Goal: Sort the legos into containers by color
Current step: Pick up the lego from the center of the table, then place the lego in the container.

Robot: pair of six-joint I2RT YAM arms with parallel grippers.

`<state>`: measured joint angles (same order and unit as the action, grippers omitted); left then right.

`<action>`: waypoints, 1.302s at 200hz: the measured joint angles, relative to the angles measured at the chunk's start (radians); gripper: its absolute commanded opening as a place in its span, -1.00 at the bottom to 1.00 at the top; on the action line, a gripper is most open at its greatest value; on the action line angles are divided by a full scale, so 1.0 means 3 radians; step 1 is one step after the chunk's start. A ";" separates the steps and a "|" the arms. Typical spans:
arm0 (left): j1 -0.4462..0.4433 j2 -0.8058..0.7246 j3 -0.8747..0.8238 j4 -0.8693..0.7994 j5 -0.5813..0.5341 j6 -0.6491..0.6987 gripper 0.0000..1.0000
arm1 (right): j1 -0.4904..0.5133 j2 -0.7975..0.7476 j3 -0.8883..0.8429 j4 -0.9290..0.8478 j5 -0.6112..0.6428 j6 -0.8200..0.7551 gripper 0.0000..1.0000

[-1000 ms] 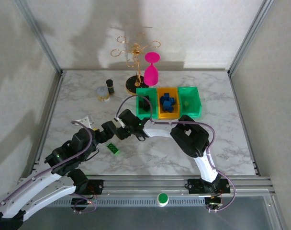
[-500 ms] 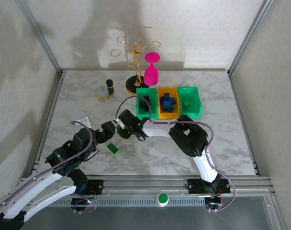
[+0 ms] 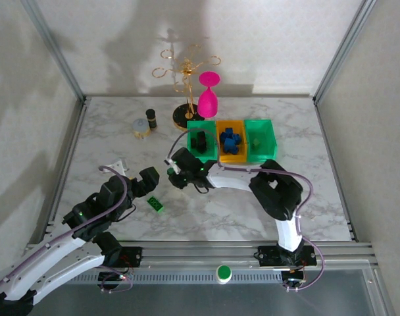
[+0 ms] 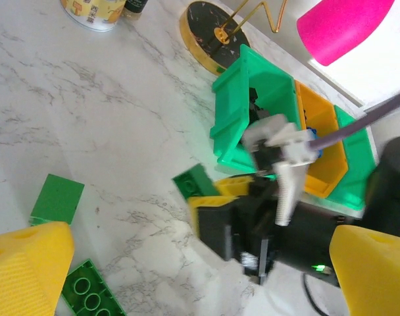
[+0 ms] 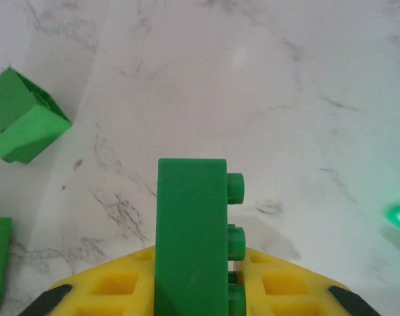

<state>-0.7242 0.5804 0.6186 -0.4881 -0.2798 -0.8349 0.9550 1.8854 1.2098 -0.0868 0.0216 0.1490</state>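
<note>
My right gripper (image 5: pixel 199 280) is shut on a green brick (image 5: pixel 190 230), held on edge with its studs to the right, low over the marble. From above, the right gripper (image 3: pixel 173 172) is left of the three joined bins. The left green bin (image 3: pixel 211 125) holds black bricks, the orange bin (image 3: pixel 231 157) blue bricks, and the right green bin (image 3: pixel 271 139) a green one. My left gripper (image 4: pixel 200 263) is open with nothing in it, its yellow fingers (image 4: pixel 29 266) wide apart. A loose green brick (image 4: pixel 57 199) and a green plate (image 3: pixel 156 205) lie near it.
A tin can (image 3: pixel 141 128) and a small dark jar (image 3: pixel 150 118) stand at the back left. A gold stand (image 3: pixel 185 79) on a black base and a pink glass (image 3: pixel 208 99) rise just behind the bins. Metal frame rails edge the table.
My right gripper has shifted a little to the right, toward the bins, with the green brick in it, and its elbow swung right. The left arm has stayed still.
</note>
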 measured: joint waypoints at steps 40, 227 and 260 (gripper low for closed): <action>0.0003 0.0178 0.0006 0.0259 0.0247 0.0080 0.99 | -0.0318 -0.0649 -0.0351 -0.0081 0.0023 0.0390 -0.56; -0.0507 0.1726 0.0343 0.1567 0.0813 0.0393 0.99 | -0.2358 -0.0690 -0.0352 -0.0629 0.0512 0.0746 -0.52; -0.0507 0.1788 0.0385 0.1565 0.0811 0.0430 0.99 | -0.2453 -0.0371 -0.0046 -0.0593 0.0509 0.0674 -0.50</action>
<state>-0.8764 1.1168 0.7341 -0.0185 -0.0364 -0.7059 0.2192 1.7741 1.1961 -0.2646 0.1741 0.3511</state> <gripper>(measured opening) 0.996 0.269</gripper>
